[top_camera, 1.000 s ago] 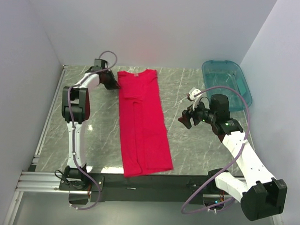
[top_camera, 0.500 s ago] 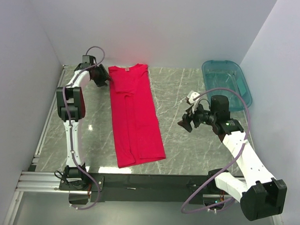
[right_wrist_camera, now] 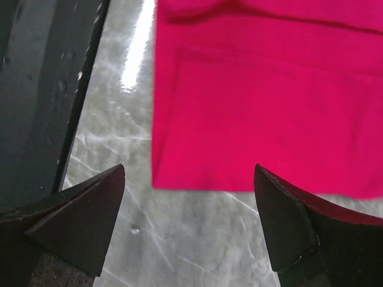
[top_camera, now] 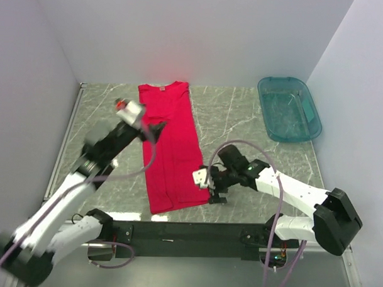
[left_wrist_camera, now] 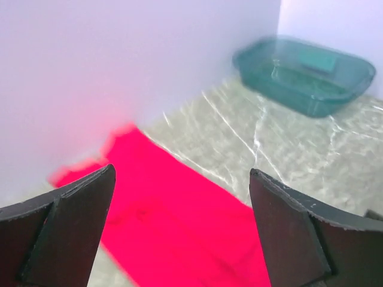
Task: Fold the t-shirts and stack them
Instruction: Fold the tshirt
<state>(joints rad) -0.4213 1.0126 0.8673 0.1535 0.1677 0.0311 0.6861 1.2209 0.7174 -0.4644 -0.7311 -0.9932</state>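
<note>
Right wrist, red t-shirt [right_wrist_camera: 269, 107] hem beneath wide-spread right gripper [right_wrist_camera: 188, 176]

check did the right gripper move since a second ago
Yes. The right gripper went left and nearer, away from the teal bin, to the hem corner of the red t-shirt.

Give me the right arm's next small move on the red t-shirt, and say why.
Probably lower the right gripper and close it on the near hem of the red fabric t-shirt. The jaws stand open above the grey marble table with the hem's corner in view between them, and the shirt, folded lengthwise, is not yet folded end to end.
</note>
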